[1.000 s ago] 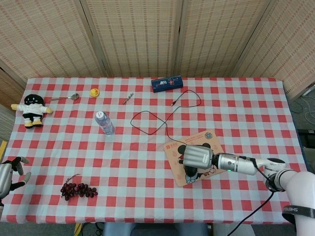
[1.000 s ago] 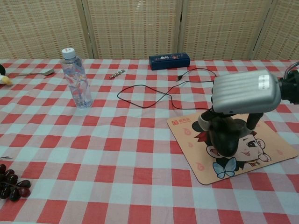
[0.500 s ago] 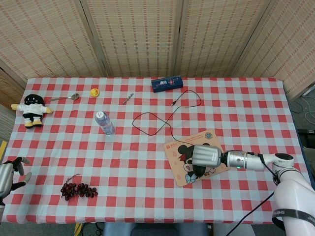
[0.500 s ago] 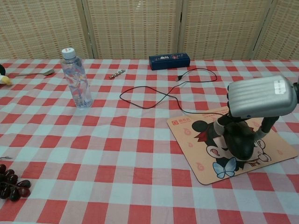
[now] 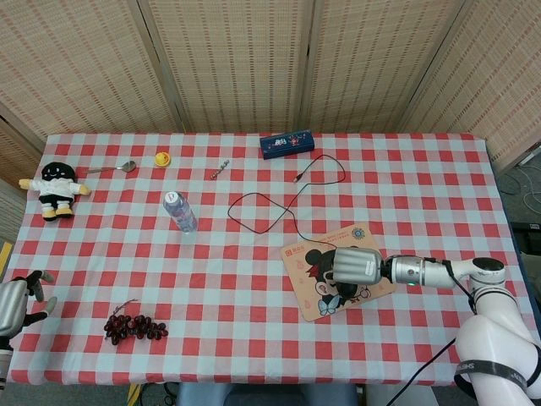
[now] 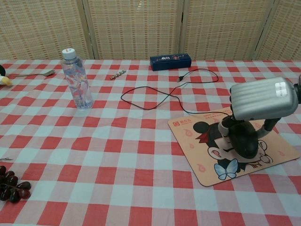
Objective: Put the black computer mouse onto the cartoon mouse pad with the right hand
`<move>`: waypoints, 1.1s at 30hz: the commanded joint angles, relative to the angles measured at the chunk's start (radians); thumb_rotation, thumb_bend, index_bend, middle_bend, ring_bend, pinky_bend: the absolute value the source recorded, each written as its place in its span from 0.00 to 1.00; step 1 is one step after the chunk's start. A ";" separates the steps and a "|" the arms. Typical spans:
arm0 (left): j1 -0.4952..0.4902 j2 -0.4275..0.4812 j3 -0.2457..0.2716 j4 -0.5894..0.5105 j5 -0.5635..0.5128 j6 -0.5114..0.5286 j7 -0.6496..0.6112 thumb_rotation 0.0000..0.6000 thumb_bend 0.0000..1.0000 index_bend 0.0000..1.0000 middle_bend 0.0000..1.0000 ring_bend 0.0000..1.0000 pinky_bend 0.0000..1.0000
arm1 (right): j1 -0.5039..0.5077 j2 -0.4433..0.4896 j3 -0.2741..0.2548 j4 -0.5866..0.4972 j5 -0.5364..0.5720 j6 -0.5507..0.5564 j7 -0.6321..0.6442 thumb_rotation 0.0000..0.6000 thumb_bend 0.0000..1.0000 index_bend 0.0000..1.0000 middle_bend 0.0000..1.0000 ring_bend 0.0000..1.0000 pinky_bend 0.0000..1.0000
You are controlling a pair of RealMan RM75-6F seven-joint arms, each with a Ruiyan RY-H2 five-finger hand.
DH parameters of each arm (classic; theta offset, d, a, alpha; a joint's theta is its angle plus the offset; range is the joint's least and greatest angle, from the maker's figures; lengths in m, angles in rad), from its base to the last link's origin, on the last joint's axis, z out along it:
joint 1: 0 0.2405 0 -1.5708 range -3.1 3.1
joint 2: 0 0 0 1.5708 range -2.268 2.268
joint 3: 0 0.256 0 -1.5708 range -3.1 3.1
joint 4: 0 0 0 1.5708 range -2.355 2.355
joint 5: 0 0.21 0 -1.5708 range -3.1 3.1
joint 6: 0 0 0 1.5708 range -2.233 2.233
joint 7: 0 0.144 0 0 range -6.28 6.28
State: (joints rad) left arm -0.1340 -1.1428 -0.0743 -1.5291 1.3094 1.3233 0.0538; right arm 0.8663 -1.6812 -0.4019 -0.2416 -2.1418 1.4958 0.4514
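Observation:
The black computer mouse (image 6: 243, 141) lies on the cartoon mouse pad (image 6: 197, 165), over the printed face. My right hand (image 6: 261, 98) sits on top of it, with fingers (image 6: 225, 126) down either side gripping the mouse. In the head view the right hand (image 5: 355, 265) covers most of the mouse on the pad (image 5: 297, 254). The mouse's black cable (image 5: 262, 211) loops back across the checked cloth. My left hand (image 5: 13, 304) hovers over the table's near left corner, fingers apart and holding nothing.
A water bottle (image 6: 76, 79) stands at mid-left. A blue box (image 6: 170, 61) lies at the back, with a spoon (image 5: 110, 168), a yellow toy (image 5: 162, 158) and a plush doll (image 5: 56, 188) far left. Grapes (image 5: 133, 326) lie near the front left edge.
My right hand has carried the mouse a little way rightward on the pad, dragging the cable along. The left hand has barely shifted.

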 commanded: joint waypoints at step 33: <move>-0.005 -0.010 0.003 0.008 0.027 0.019 -0.001 1.00 0.33 0.53 0.64 0.51 0.60 | 0.001 0.016 0.020 -0.041 0.096 0.094 -0.063 1.00 0.00 0.09 0.98 0.92 1.00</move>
State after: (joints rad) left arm -0.1386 -1.1530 -0.0722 -1.5206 1.3360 1.3421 0.0523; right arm 0.8686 -1.6879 -0.3913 -0.2539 -2.0559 1.5721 0.4110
